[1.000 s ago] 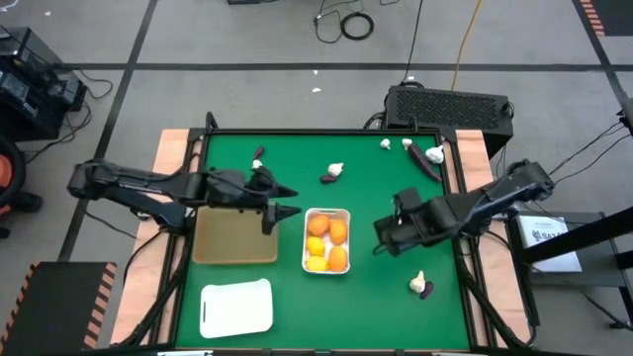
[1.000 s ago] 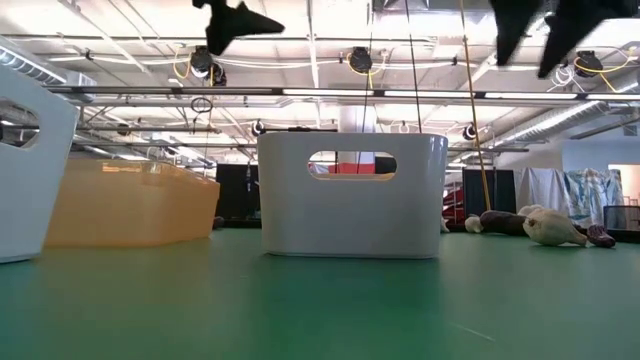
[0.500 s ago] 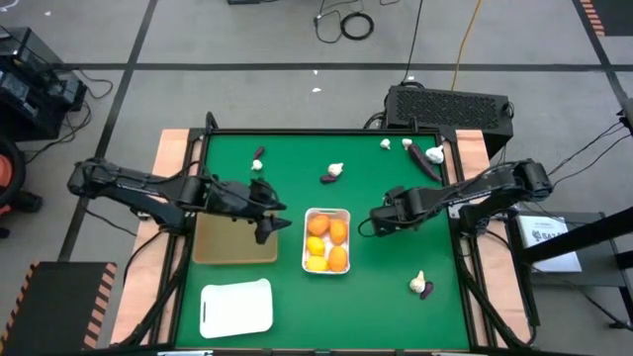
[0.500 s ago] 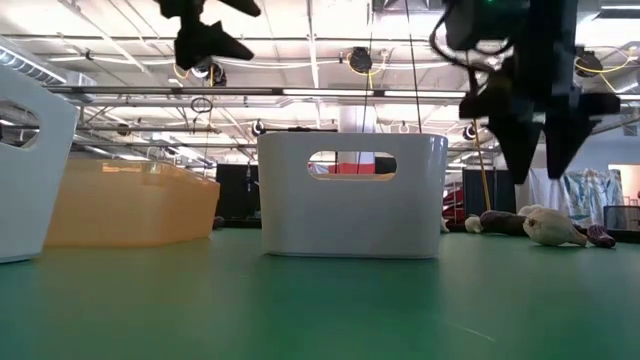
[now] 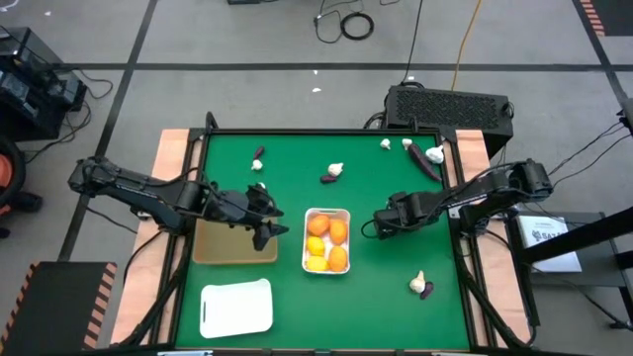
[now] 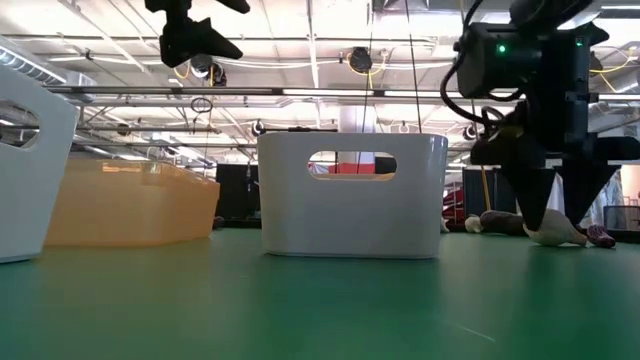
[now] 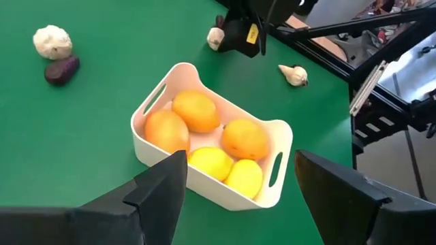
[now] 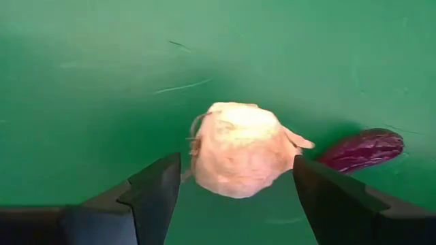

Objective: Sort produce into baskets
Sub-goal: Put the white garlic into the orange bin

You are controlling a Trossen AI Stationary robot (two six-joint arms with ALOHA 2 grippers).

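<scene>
Five citrus fruits (image 7: 204, 133) fill one white tray (image 5: 327, 213); garlic bulbs (image 8: 240, 148) and purple vegetables (image 8: 361, 149) remain loose, both grippers' jaws wide, empty.

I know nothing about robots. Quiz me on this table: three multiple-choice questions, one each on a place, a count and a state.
1. Where are the oranges?
A. In the tan tray
B. In the middle white tray
C. Loose on the green table

2. How many trays are on the table?
A. Two
B. Three
C. Five

3. What is the left pincer doing?
A. It is open, holding nothing
B. It is shut on an orange
C. It is shut on a garlic bulb

Answers:
1. B: the oranges all lie inside the middle white tray.
2. B: from above you see that tray, the tan tray and the other white tray.
3. A: the left pincer has its fingers wide apart with nothing between them.
</scene>
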